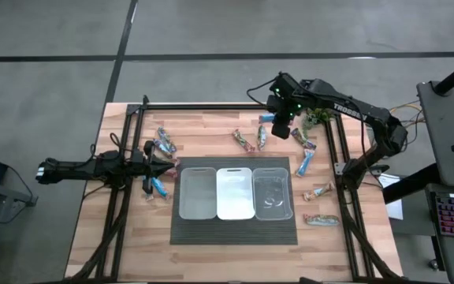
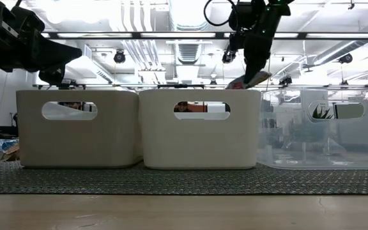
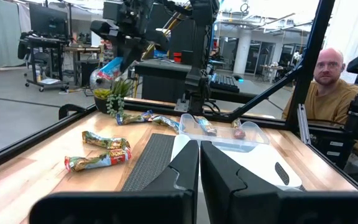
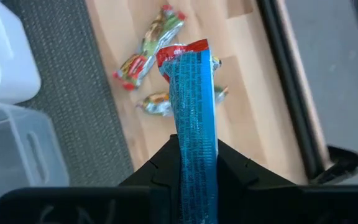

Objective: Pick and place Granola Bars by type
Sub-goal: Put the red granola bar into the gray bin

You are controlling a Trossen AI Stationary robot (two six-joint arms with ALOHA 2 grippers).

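Observation:
My right gripper [image 1: 279, 123] hangs high over the table's far side, behind the bins, shut on a blue granola bar [image 4: 194, 118] with a red end. The bar also shows in the low view [image 2: 245, 81] and the left wrist view [image 3: 112, 67]. Other granola bars lie loose on the wood: a few at the far middle [image 1: 245, 140], several at the right [image 1: 306, 163], two groups at the left [image 1: 164, 143]. My left gripper [image 3: 199, 168] rests shut and empty at the table's left, pointing level toward the bins. My right gripper pinches the blue bar between its two fingers [image 4: 235, 168], which stand at the bar's two long sides [image 4: 197, 155]. The gripper slants steeply down. The bar lies along the fingers and juts past their tips, red end [image 4: 182, 53] foremost, lifted clear of the table.
Three bins stand in a row on a dark mat [image 1: 235, 229]: a grey-white one [image 1: 198, 192], a white one [image 1: 236, 192] and a clear one [image 1: 273, 193]. A green plant [image 1: 315, 118] sits at the far right. A person [image 3: 334, 81] sits beyond the table.

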